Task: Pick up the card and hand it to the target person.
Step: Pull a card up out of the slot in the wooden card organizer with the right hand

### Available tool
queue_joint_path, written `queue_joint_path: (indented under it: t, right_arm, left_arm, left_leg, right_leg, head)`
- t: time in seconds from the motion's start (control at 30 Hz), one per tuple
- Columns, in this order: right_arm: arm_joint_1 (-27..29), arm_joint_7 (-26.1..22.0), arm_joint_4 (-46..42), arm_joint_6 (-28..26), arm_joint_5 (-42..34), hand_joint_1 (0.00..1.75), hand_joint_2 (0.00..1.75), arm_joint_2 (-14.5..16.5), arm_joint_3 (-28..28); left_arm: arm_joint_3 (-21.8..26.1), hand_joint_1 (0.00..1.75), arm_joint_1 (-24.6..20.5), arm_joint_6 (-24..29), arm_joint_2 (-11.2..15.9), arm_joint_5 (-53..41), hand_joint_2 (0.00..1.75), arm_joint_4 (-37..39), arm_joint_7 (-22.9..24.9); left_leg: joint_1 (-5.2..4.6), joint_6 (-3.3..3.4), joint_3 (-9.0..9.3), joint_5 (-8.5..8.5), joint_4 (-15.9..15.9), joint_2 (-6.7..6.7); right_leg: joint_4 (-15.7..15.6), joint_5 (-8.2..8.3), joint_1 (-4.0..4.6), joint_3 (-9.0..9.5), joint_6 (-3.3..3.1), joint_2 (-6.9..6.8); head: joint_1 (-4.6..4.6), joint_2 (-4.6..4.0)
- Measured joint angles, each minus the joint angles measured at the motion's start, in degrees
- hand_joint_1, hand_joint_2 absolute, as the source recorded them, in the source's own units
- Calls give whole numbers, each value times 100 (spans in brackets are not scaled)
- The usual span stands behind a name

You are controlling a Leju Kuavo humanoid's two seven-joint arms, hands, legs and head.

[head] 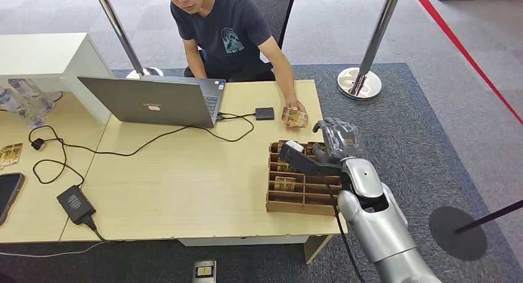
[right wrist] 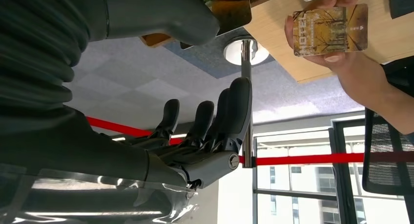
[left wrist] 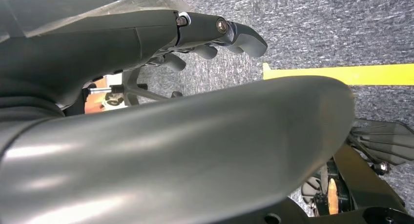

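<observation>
The card held in the person's hand, just beyond the right hand's fingertips, carries pale lettering along 1 short edge; it looks like "HOTEL", though the letters are small. Farther off across the table from the right hand, the laptop has a small mark on its lid, too small to read.

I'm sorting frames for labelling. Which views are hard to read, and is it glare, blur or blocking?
Head view: sharp, evenly lit. Left wrist view: the grey robot hand sits too close, soft and blocking most. Right wrist view: bright windows backlight the dark robot hand; the brown printed card in the person's hand stays legible.
</observation>
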Motion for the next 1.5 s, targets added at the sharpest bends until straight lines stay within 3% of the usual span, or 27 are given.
queue_joint_path:
  t: [0.23, 0.33, 0.43, 1.13, 1.5]
  right_arm:
    - [116, 72, 17, 2, 53, 107, 175, 5, -141]
    - [146, 81, 4, -1, 72, 95, 175, -4, -163]
    - [130, 73, -17, 15, 79, 94, 175, 44, -154]
    - [78, 71, 104, 80, 146, 97, 175, -35, -239]
    - [-292, -32, 488, 112, 158, 101, 175, 219, -144]
  left_arm:
    - [-41, 0, -3, -18, 13, -49, 0, -2, -6]
    - [-48, 0, -11, -21, 22, -57, 0, -5, -7]
    - [-33, 0, -17, -9, 19, -43, 0, -3, 12]
    - [-15, 0, -6, -8, -89, -35, 0, 13, 38]
    - [62, 0, -1, 11, -71, 34, 0, 3, 35]
  left_leg:
    - [1, 1, -2, 1, 0, -2]
    - [1, 0, 0, 0, 0, -5]
    - [0, 0, 0, 0, 0, -4]
    - [-1, 1, -3, 1, 1, -6]
    - [-1, 0, -4, -1, 3, 8]
  right_leg:
    - [-2, 1, 1, -1, 1, -2]
    - [-1, -1, 1, 1, 1, -6]
    - [0, -2, 0, -1, 0, -5]
    - [-1, -1, -1, -3, 1, -6]
    - [6, 0, -1, -8, 0, 7]
  head:
    - [0, 0]
    - [0, 0]
    - [0, 0]
    - [0, 0]
    - [0, 0]
